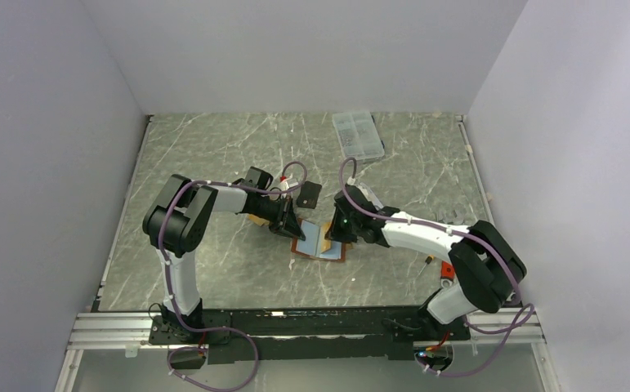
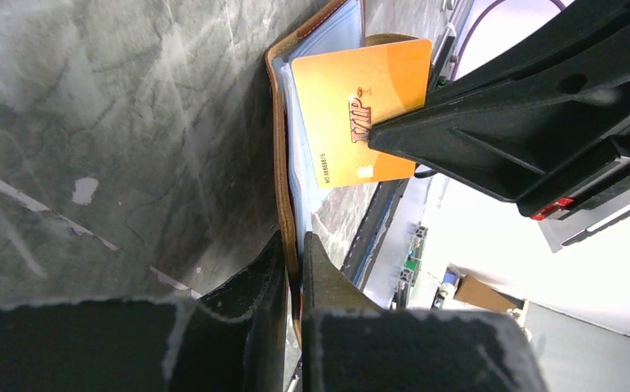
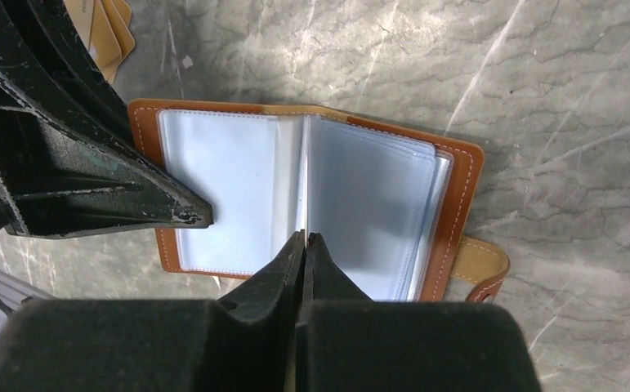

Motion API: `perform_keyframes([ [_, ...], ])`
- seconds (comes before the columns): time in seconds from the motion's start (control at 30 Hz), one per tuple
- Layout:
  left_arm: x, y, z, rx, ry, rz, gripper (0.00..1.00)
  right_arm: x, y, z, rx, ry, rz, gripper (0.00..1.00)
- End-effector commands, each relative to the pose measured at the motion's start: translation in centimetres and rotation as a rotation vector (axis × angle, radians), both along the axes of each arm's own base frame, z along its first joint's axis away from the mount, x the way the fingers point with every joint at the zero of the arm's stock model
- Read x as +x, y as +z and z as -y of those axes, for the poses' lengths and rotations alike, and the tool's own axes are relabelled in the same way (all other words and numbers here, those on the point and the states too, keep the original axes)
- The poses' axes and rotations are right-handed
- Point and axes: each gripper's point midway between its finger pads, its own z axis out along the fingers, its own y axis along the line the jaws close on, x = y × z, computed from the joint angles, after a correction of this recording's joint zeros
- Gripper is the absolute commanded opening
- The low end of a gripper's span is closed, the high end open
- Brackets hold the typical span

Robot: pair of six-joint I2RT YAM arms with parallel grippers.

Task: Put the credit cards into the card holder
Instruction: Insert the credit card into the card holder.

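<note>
The brown card holder (image 1: 315, 243) lies open on the marble table, its pale blue pockets facing up (image 3: 238, 180). My left gripper (image 2: 293, 241) is shut on the holder's brown leather edge (image 2: 279, 122). An orange-tan credit card (image 2: 360, 98) stands on edge over the open pockets. My right gripper (image 3: 304, 237) is shut on it, so in the right wrist view the card shows only as a thin pale line (image 3: 305, 180). A black credit card (image 1: 310, 193) lies flat just behind the holder. Any silver-grey card is out of view.
More orange-tan cards (image 3: 113, 33) lie on the table behind my left gripper (image 1: 288, 227). A clear compartment box (image 1: 357, 133) sits at the back. The holder's snap tab (image 3: 483, 265) sticks out on its right side. My right gripper (image 1: 333, 233) hangs over the holder.
</note>
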Motion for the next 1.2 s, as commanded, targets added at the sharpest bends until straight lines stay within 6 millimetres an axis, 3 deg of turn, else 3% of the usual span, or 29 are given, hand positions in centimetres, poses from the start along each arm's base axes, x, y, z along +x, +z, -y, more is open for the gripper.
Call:
perform_keyframes([
  [0.0, 1.0, 1.9, 0.3, -0.026, -0.013, 0.086, 0.0, 0.2, 0.8, -0.4, 0.086, -0.022, 0.048, 0.0],
  [0.2, 0.9, 1.5, 0.1, -0.008, -0.017, 0.078, 0.2, 0.3, 2.1, -0.5, 0.207, -0.061, 0.129, 0.0],
  [0.23, 0.9, 1.5, 0.1, -0.006, -0.021, 0.084, 0.26, 0.4, 2.3, -0.5, 0.217, -0.063, 0.139, 0.0],
  [0.33, 1.0, 2.0, 0.0, -0.007, -0.032, 0.107, 0.61, 0.5, 2.4, -0.7, 0.227, -0.061, 0.15, 0.0],
  [0.37, 1.1, 2.2, 0.0, -0.011, -0.035, 0.12, 0.68, 0.6, 2.4, -0.7, 0.225, -0.06, 0.148, 0.0],
  [0.53, 0.9, 2.2, -0.1, -0.016, -0.055, 0.147, 0.78, 0.8, 2.5, -1.0, 0.243, -0.058, 0.164, 0.0],
  [0.57, 1.0, 2.1, -0.1, -0.015, -0.058, 0.146, 0.95, 0.9, 2.6, -1.0, 0.246, -0.057, 0.17, 0.0],
  [0.6, 1.0, 2.1, -0.1, -0.018, -0.063, 0.142, 0.99, 0.9, 2.8, -1.1, 0.251, -0.056, 0.175, 0.0],
  [0.73, 1.2, 1.9, 0.0, -0.02, -0.067, 0.14, 0.78, 1.1, 2.8, -1.3, 0.265, -0.06, 0.184, 0.0],
  [0.8, 1.3, 1.6, -0.1, -0.008, -0.064, 0.139, 0.54, 0.8, 2.7, -1.6, 0.285, -0.045, 0.171, 0.0],
  [1.17, 1.5, 1.0, -0.4, 0.037, -0.062, 0.139, 0.29, 0.2, 1.7, -1.5, 0.32, -0.05, 0.16, 0.0],
])
